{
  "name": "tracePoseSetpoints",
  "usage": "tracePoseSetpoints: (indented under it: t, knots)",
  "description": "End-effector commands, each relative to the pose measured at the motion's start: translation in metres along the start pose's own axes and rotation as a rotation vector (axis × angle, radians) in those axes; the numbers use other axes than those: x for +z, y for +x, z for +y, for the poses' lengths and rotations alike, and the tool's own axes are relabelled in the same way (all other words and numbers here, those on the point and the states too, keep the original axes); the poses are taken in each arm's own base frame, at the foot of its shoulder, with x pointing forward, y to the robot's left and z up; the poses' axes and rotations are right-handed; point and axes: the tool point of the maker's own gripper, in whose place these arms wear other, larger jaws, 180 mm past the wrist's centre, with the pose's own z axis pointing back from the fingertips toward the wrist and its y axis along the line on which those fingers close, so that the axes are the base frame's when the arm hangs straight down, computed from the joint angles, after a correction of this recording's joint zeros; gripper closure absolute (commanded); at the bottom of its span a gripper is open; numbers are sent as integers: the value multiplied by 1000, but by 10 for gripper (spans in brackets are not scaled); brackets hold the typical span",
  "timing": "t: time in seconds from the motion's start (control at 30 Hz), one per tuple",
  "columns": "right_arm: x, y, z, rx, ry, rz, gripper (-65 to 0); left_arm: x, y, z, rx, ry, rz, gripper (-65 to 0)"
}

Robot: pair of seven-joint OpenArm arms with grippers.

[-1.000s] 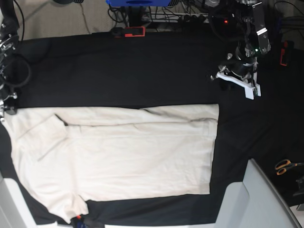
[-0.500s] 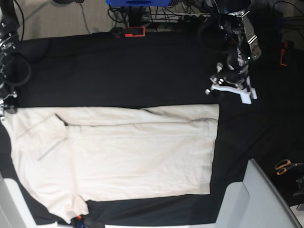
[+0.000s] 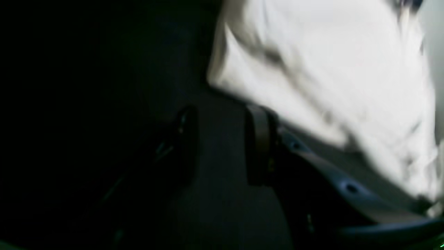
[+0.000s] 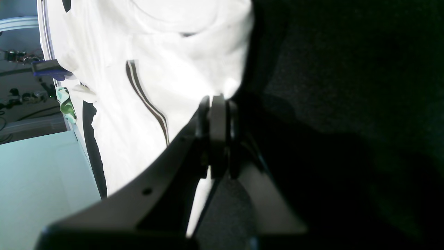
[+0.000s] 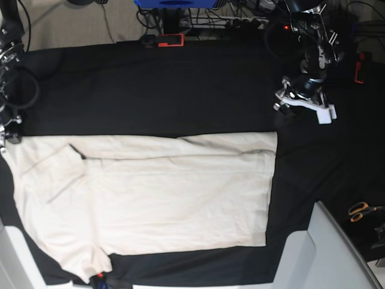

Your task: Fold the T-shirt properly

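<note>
The cream T-shirt [image 5: 168,192] lies spread flat on the black tablecloth [image 5: 150,90], its far long edge folded inward and one sleeve at the near left. My left gripper [image 5: 304,106] hovers just beyond the shirt's far right corner, apart from the cloth. In the blurred left wrist view its dark fingers [image 3: 260,146] stand apart, open and empty, with the T-shirt [image 3: 329,69] ahead. My right gripper [image 5: 5,141] is at the shirt's far left corner. Its jaws [image 4: 215,139] are shut at the edge of the T-shirt [image 4: 156,69]; whether cloth is pinched is hidden.
Orange-handled scissors [image 5: 361,211] lie at the right edge. A grey-white bin [image 5: 331,253] fills the near right corner. A red-and-black tool [image 5: 162,40] sits at the back, beside cables and a blue stand [image 5: 174,3]. A red item [image 5: 359,67] lies far right.
The left gripper has opened wider and turned, drifting first left, then back right and slightly away from the shirt. The shirt and the right arm have not moved.
</note>
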Motion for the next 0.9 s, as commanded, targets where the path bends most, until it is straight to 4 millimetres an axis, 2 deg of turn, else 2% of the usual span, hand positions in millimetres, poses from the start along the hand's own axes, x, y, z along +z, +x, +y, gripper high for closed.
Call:
tracePoseSetpoints:
  t: [0.0,0.13,0.23,0.3,0.63,0.77,0.87]
  knots:
    - [1,20,14,15,36,-41,-2,1,11,2,14,-14,-32,-225]
    - [1,21,14,16,35,-43,-2,1,8,14,88,-13,-37,-237]
    - [1,22,14,17,35,-44,-2,-5,16,9,105,-28,-57,-311]
    - [1,22,14,17,35,-44,-2,-9,13,9,115,-29,-49,-337]
    - [1,22,14,17,37,-44,-2,-37,17,-1,177,-54,-43,-339]
    - [1,22,14,17,37,-44,-2,-48,17,-9,111,-46,-12,-337]
    - [1,22,14,17,37,-44,-2,-56,9,-20,92,-52,10,-337]
